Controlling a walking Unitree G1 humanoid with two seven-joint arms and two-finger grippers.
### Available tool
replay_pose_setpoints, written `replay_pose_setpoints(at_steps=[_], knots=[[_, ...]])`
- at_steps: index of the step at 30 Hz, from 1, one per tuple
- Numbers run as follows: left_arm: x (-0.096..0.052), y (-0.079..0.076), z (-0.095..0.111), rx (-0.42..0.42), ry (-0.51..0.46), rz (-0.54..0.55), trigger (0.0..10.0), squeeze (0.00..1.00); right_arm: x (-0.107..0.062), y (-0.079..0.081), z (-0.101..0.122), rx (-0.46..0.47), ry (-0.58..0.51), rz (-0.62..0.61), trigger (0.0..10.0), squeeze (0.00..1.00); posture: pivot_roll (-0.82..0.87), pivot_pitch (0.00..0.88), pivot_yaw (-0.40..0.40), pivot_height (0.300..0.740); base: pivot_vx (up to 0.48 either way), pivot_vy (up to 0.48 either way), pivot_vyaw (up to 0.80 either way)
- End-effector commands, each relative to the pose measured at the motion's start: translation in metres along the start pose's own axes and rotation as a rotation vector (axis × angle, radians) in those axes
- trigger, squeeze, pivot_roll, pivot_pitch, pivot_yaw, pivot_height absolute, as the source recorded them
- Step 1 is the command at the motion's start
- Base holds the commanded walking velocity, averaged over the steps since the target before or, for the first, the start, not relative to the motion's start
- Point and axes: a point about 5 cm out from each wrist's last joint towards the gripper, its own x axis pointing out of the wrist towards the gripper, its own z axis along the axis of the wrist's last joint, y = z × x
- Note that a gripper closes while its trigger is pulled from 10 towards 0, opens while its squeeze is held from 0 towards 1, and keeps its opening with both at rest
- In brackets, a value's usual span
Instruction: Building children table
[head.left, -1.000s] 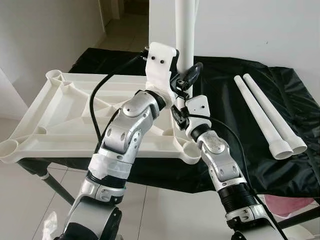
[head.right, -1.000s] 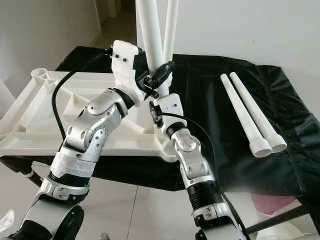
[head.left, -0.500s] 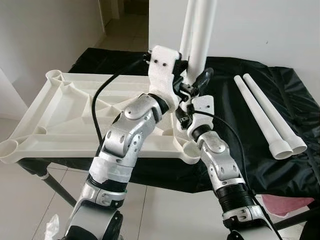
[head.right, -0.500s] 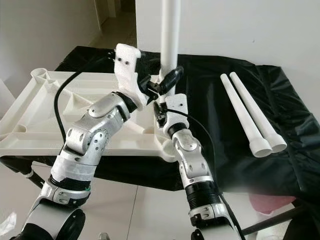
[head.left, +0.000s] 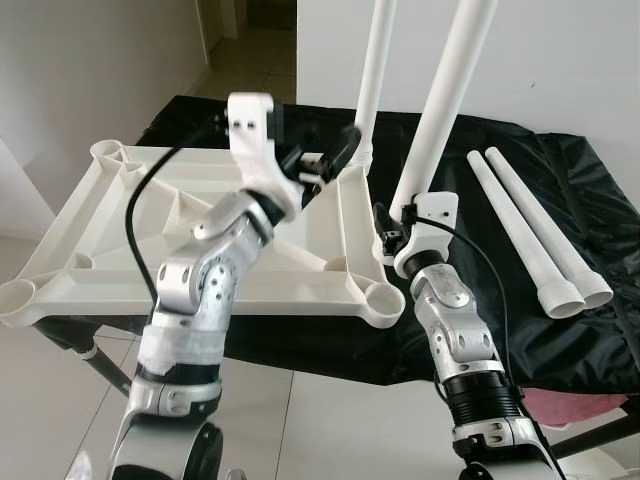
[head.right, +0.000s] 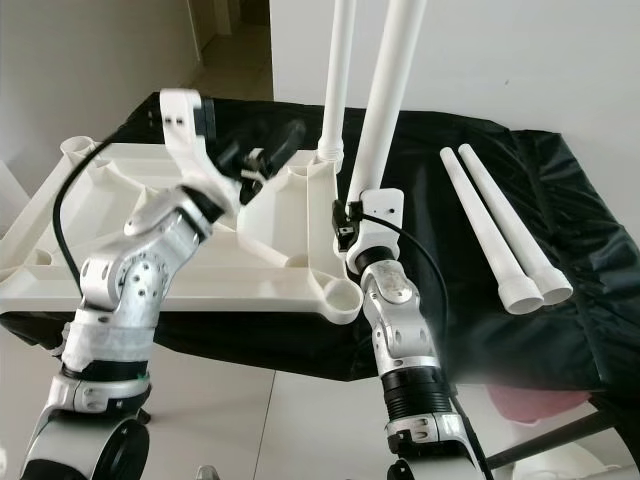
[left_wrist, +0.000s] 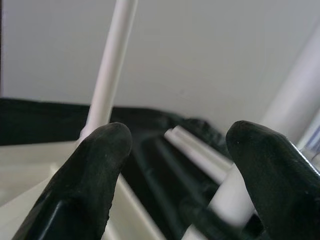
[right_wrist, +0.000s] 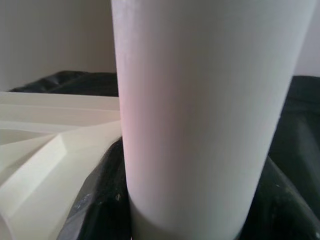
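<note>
The white table top (head.left: 120, 260) lies upside down on a black-draped stand. One white leg (head.left: 374, 80) stands upright in its far right corner socket. My left gripper (head.left: 330, 155) hovers open just left of that leg's base, touching nothing; the leg (left_wrist: 112, 60) shows past its spread fingers (left_wrist: 85, 170). My right gripper (head.left: 405, 205) is shut on a second leg (head.left: 450, 90), holding it near its lower end above the table top's right edge, with its top tilted to the right. That held leg (right_wrist: 200, 100) looms large in the right wrist view.
Two more white legs (head.left: 530, 230) lie side by side on the black cloth (head.left: 480, 150) at the right. An open round socket (head.left: 385, 302) sits at the table top's near right corner. A white wall stands behind, tiled floor below.
My left gripper has come off the leg my right gripper holds and swung back to the left. My right gripper has carried its leg to the right, away from the upright one, and tilted it.
</note>
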Motion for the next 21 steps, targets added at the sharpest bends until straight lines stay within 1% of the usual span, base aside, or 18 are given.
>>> replay_pose_setpoints(at_steps=[1,2,3,5,7,9,12,15,16,17,18,21], knots=[[-0.007,-0.002,-0.013,0.036,0.054,-0.017,10.0,0.00,-0.005,-0.001,0.006,0.026,-0.045,0.016,10.0,0.00,0.03,0.029,-0.026,0.740,0.000,0.000,0.00],[-0.009,-0.002,-0.017,0.036,0.072,-0.019,10.0,0.00,-0.006,-0.001,0.006,0.031,-0.049,0.018,10.0,0.00,0.03,0.029,-0.026,0.740,0.000,0.000,0.00],[-0.012,-0.003,-0.022,0.018,0.088,-0.025,10.0,0.00,-0.008,-0.001,0.007,0.028,-0.055,0.024,10.0,0.00,0.03,0.033,-0.026,0.740,0.000,0.000,0.00],[-0.014,-0.003,-0.025,0.005,0.098,-0.030,10.0,0.00,-0.009,-0.001,0.007,0.026,-0.059,0.029,10.0,0.00,0.03,0.033,-0.026,0.740,0.000,0.000,0.00],[-0.024,-0.007,-0.039,0.023,0.134,-0.041,10.0,0.00,-0.016,0.001,0.006,0.039,-0.066,0.051,10.0,0.00,0.04,0.039,-0.027,0.740,0.000,0.000,0.00],[-0.031,-0.010,-0.048,0.050,0.160,-0.050,10.0,0.00,-0.022,0.002,0.006,0.046,-0.074,0.067,10.0,0.00,0.03,0.055,-0.025,0.740,0.000,0.000,0.00],[-0.033,-0.011,-0.051,0.057,0.167,-0.052,10.0,0.00,-0.023,0.002,0.006,0.045,-0.077,0.069,10.0,0.00,0.03,0.055,-0.025,0.740,0.000,0.000,0.00],[-0.046,-0.017,-0.063,0.116,0.213,-0.082,10.0,0.00,-0.032,0.004,0.003,0.039,-0.067,0.090,10.0,0.00,0.03,0.066,-0.021,0.740,0.000,0.000,0.00],[-0.050,-0.020,-0.065,0.138,0.211,-0.108,10.0,0.00,-0.035,0.005,0.001,0.043,-0.062,0.099,10.0,0.00,0.03,0.072,-0.017,0.740,0.000,0.000,0.00],[-0.050,-0.020,-0.065,0.138,0.211,-0.108,10.0,0.00,-0.035,0.005,0.001,0.043,-0.062,0.099,10.0,0.00,0.03,0.072,-0.017,0.740,0.000,0.000,0.00],[-0.054,-0.026,-0.066,0.177,0.203,-0.147,10.0,0.00,-0.038,0.005,-0.001,0.038,-0.056,0.110,10.0,0.00,0.03,0.071,-0.017,0.740,0.000,0.000,0.00],[-0.057,-0.029,-0.067,0.201,0.196,-0.174,10.0,0.00,-0.039,0.005,-0.002,0.035,-0.053,0.117,10.0,0.00,0.03,0.071,-0.017,0.740,0.000,0.000,0.00]])
